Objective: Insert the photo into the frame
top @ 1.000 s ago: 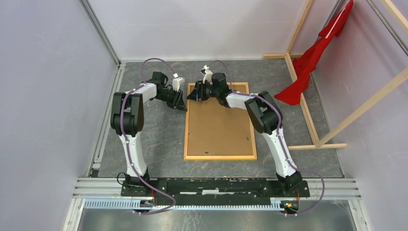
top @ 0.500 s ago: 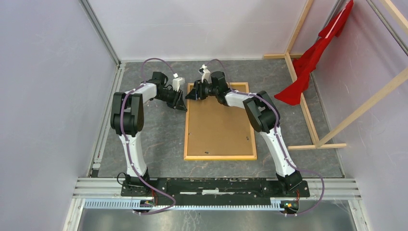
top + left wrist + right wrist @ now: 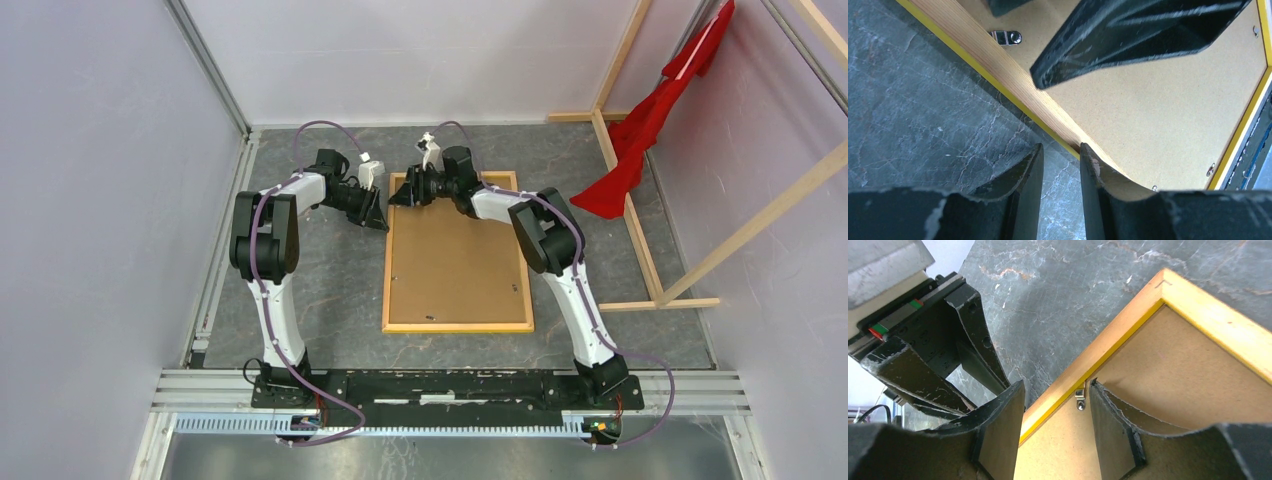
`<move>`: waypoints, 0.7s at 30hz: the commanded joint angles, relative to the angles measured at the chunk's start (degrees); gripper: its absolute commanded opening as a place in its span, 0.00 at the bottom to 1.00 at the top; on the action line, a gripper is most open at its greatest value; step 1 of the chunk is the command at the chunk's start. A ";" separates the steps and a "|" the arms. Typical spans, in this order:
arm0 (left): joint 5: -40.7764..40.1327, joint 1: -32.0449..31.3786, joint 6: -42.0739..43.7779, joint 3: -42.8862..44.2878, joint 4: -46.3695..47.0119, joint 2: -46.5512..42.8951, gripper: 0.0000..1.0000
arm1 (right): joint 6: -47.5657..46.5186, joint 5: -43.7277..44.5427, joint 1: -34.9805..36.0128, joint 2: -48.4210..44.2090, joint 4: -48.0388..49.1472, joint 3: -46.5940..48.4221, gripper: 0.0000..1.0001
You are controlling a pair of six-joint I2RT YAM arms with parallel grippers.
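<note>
Frame (image 3: 387,260) rail runs between the spread fingers of the right hand (image 3: 1057,387), beside a clip (image 3: 1079,401). The left hand (image 3: 1060,149) is narrowly parted and empty, just outside. One frame lies back-up on the desk (image 3: 320,290), filled by one backing (image 3: 455,260). No photo shows, probably beneath, so the clips seem all that's left.

The left arm (image 3: 275,310) and right arm (image 3: 585,305) are white tubes joined by bulky black housings, each trailed by a thin purple cable (image 3: 320,123). Black wedge-shaped pincer fingers (image 3: 998,430) show pale scuffed edges. The left pincer (image 3: 381,221) carries small red and green marks (image 3: 879,330).
</note>
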 commanded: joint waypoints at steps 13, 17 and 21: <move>-1.06 -0.02 1.93 -0.98 1.33 -0.27 0.39 | -2.50 -1.56 -1.40 -1.55 -1.56 -0.57 0.57; -0.99 -0.06 1.84 -1.00 1.34 -0.19 0.39 | -2.70 -1.63 -1.27 -1.04 -2.01 -0.52 0.56; -1.10 -0.04 1.92 -1.16 1.35 -0.31 0.39 | -2.94 -1.78 -0.63 -0.37 -2.49 -0.12 0.56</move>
